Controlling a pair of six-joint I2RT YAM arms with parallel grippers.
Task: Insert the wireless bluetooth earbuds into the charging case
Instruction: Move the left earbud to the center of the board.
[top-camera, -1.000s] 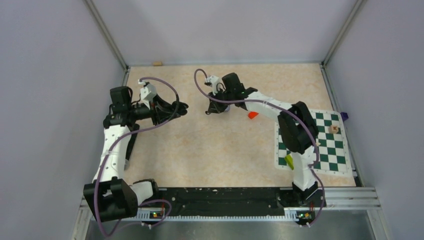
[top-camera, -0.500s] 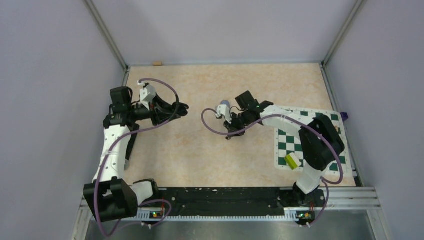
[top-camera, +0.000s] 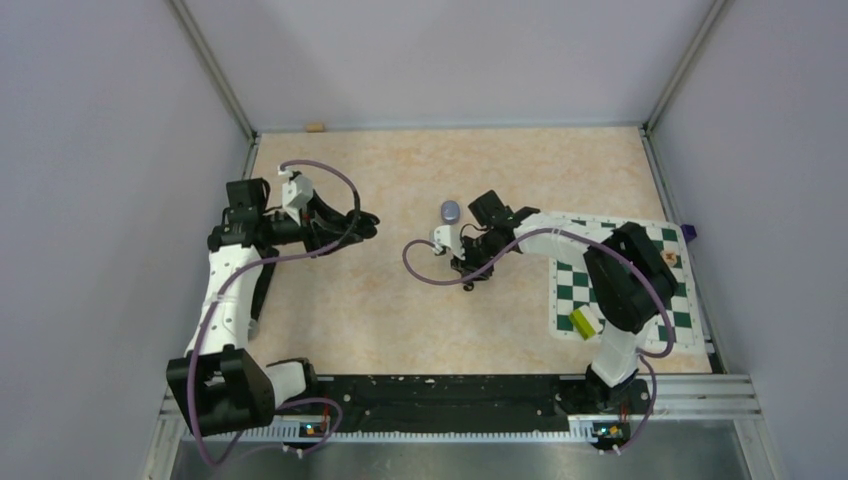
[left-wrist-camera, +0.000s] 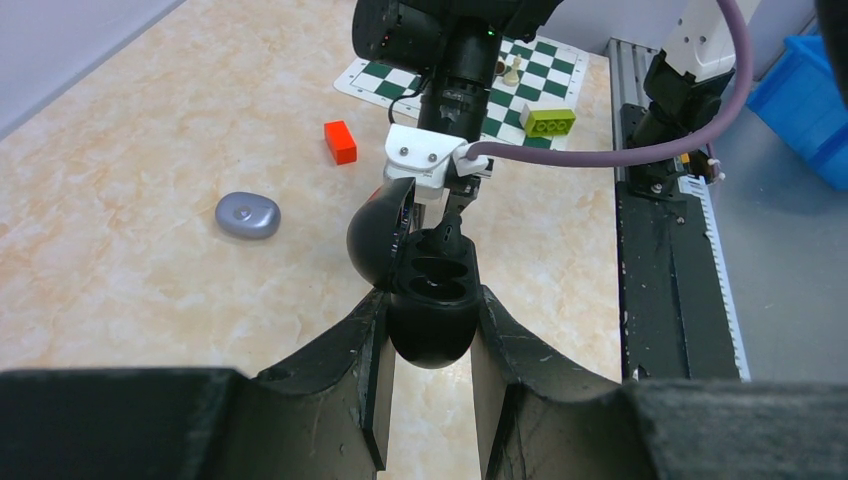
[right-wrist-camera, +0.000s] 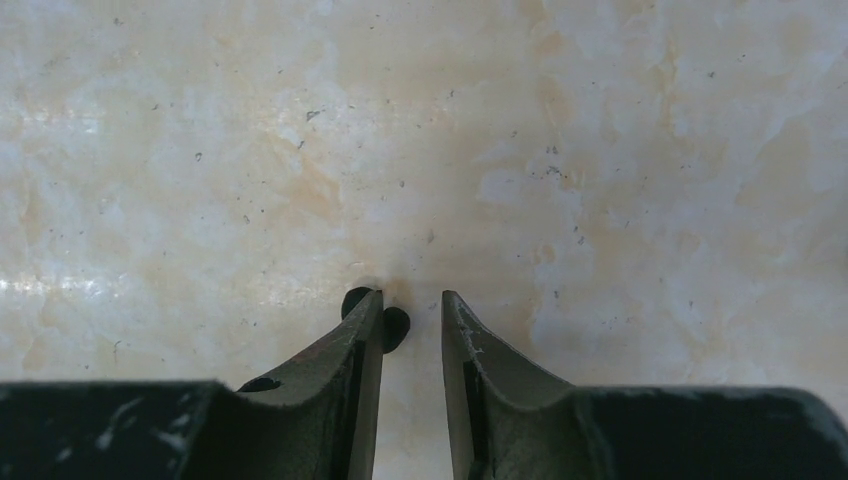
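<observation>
Black earbud (right-wrist-camera: 394, 327) lies on the table (right-wrist-camera: 600, 150) at the tips of the right gripper (right-wrist-camera: 410, 294), newly swung to 5 o'clock of the lilac case (top-camera: 450, 211), jaws parted and empty, having just set it down, while the left gripper (left-wrist-camera: 431, 298) clenches the open charging case (left-wrist-camera: 430, 330).

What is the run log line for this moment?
left gripper: shut on black open charging case | right gripper: open, tips at small black rounded earbud on beige table

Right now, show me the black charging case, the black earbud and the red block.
black charging case (left-wrist-camera: 430, 335), left wrist view, lower shell.
black earbud (right-wrist-camera: 397, 328), right wrist view, rounded body.
red block (left-wrist-camera: 340, 142), left wrist view, top face.
</observation>
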